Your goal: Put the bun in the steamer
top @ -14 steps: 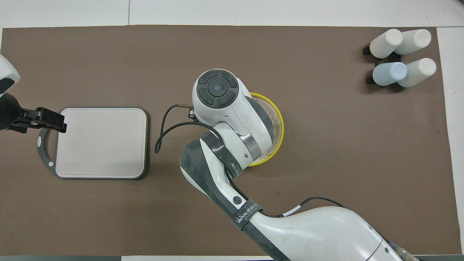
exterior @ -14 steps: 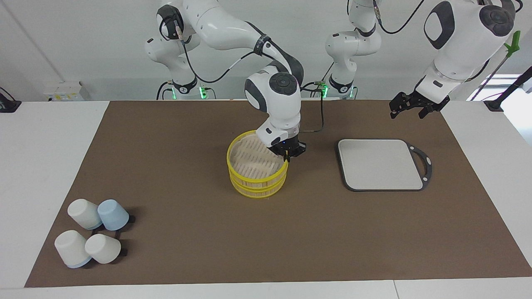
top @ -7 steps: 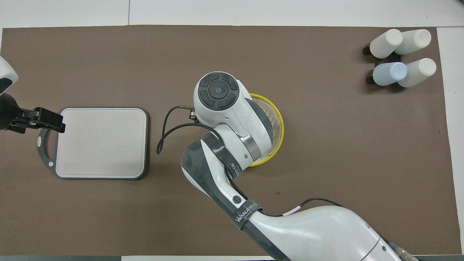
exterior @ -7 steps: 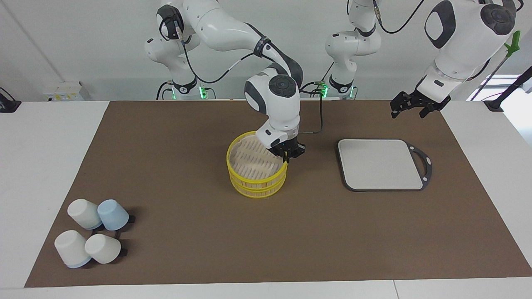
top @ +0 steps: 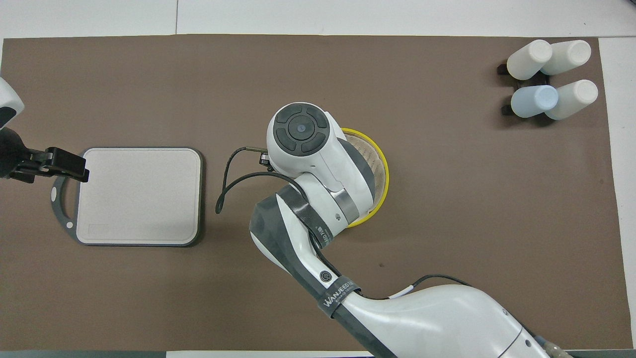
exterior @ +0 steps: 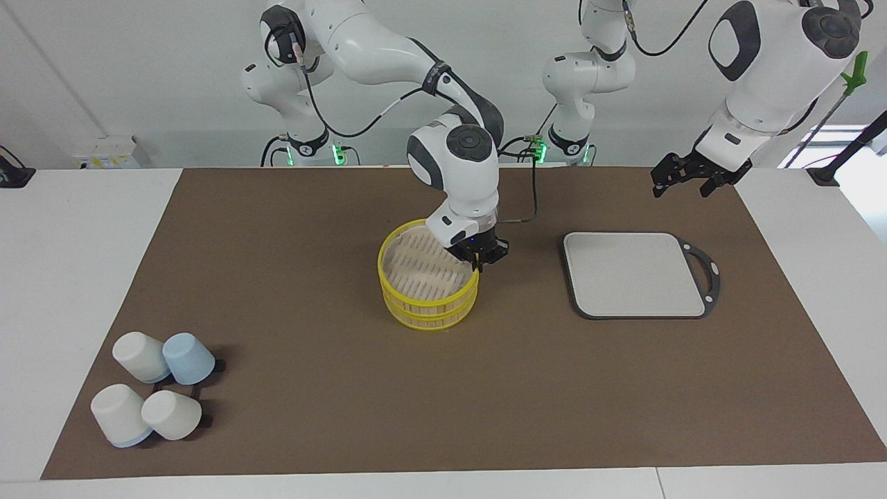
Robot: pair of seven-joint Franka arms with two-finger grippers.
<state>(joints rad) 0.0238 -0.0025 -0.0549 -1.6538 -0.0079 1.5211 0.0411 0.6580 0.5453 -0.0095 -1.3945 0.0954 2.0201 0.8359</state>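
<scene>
We saw the right gripper [exterior: 478, 261] over the round tan yellow-rimmed steamer's [exterior: 428, 277] rim at mid-table, jaw state unclear, no bun visible. The left gripper [exterior: 682, 181] waited, jaws apart, above the grey rectangular board [exterior: 634, 274].

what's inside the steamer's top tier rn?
Steamer: bare tan slats across most of the top tier, no bun visible. Right gripper sits at its rim toward the left arm's end, covering that patch. Overhead, the arm hides most of it.

a white table [exterior: 83, 277] is carrying a brown mat [exterior: 312, 402]; a yellow-rimmed steamer [exterior: 428, 305], a grey board [exterior: 634, 274] and four cups [exterior: 156, 395] are sitting on it.
</scene>
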